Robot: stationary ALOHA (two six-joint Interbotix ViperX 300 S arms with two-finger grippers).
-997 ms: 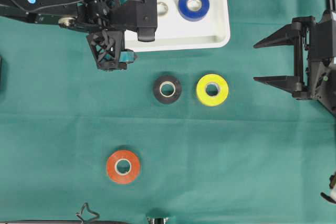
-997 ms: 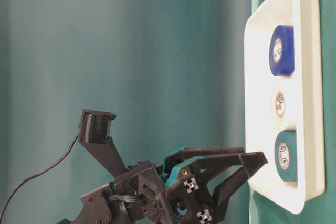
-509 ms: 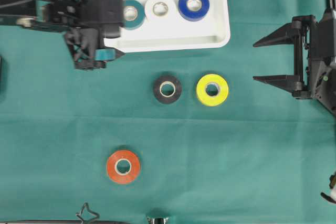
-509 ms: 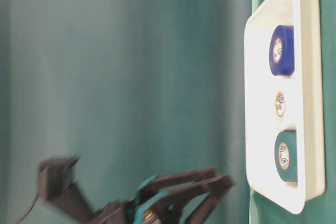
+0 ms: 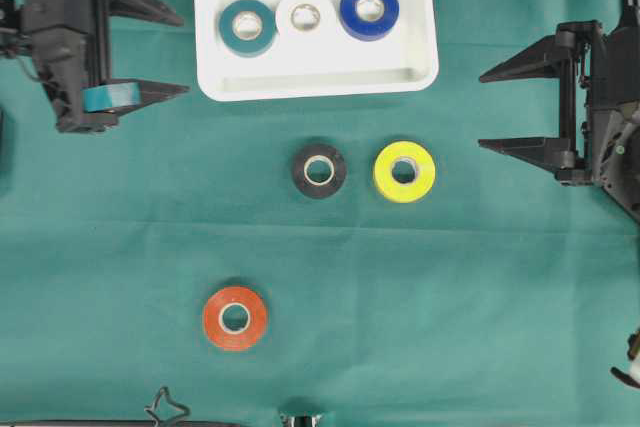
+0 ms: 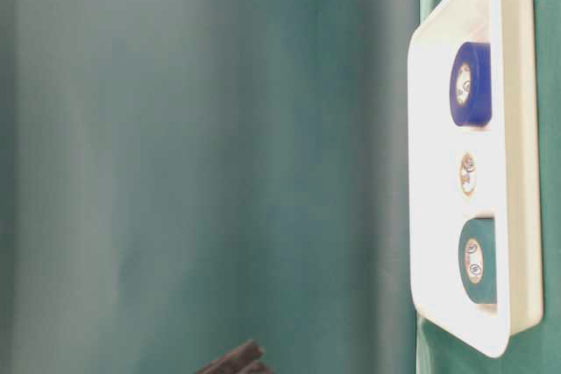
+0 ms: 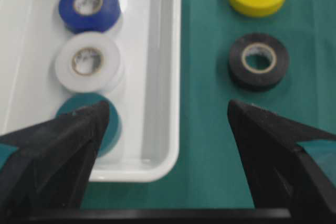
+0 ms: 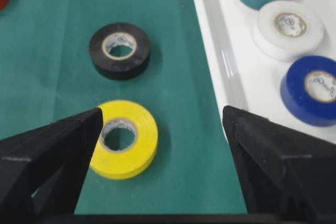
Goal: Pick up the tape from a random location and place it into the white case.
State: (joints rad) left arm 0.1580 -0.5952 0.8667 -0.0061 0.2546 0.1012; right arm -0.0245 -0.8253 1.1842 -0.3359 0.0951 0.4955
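Left gripper (image 5: 135, 52): jaws spread wide, holding nothing, rising left of the white case (image 5: 315, 82). Right gripper (image 5: 515, 107): jaws likewise wide, empty, at the right edge.

White case: glossy rigid plastic, rounded corners, far centre; contains teal tape (image 5: 248, 27), white tape (image 5: 306, 15), blue tape (image 5: 369, 9) in a row.

On the green cloth counter (image 5: 450, 297): black tape (image 5: 319, 169) and yellow tape (image 5: 404, 171) side by side, mid-counter; orange tape (image 5: 235, 317) well apart, near left.

Handling, judged: rolls light, firm, smooth-sided; pinch across the outer rim or through the core.

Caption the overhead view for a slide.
Teal, white and blue tape in the white case; black, yellow, orange rolls remain outside.
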